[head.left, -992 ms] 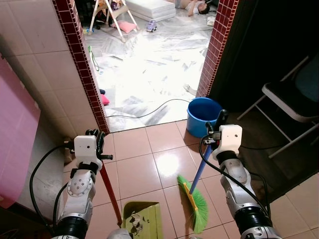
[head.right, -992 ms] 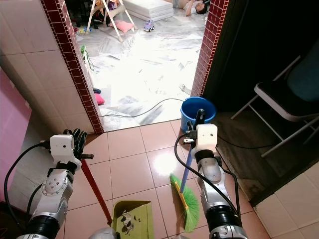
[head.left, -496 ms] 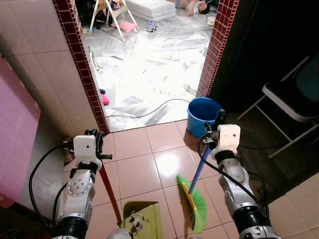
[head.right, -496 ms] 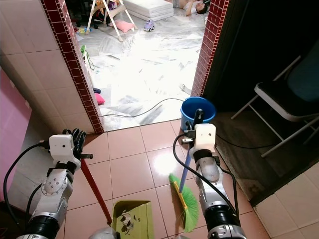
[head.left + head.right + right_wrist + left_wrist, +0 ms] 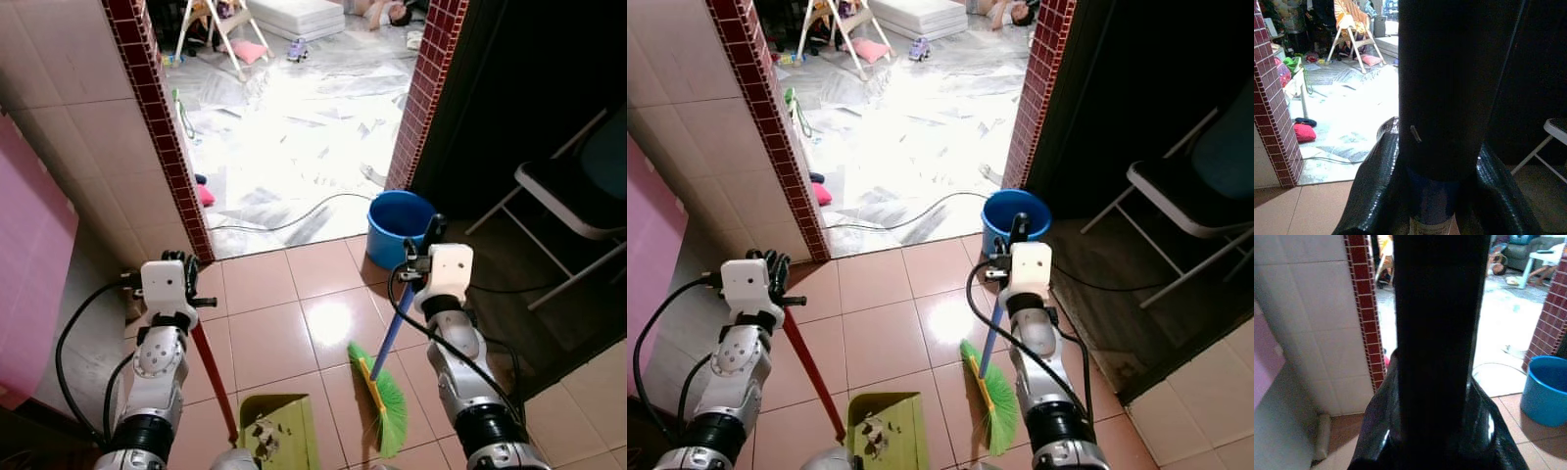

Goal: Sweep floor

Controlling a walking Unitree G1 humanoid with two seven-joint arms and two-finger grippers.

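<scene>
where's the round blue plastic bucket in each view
Left eye view: the round blue plastic bucket stands right of centre, at the foot of the red brick pillar.
Right eye view: the bucket is near centre, below the same pillar.
Left wrist view: at the lower right edge.
Right wrist view: I cannot make it out.
Shared landmark: the red brick pillar beside it.

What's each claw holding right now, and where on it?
Left claw: dustpan's red handle, gripped at its top end. Right claw: broom's blue handle, gripped near the top, green bristles on the tile.
</scene>
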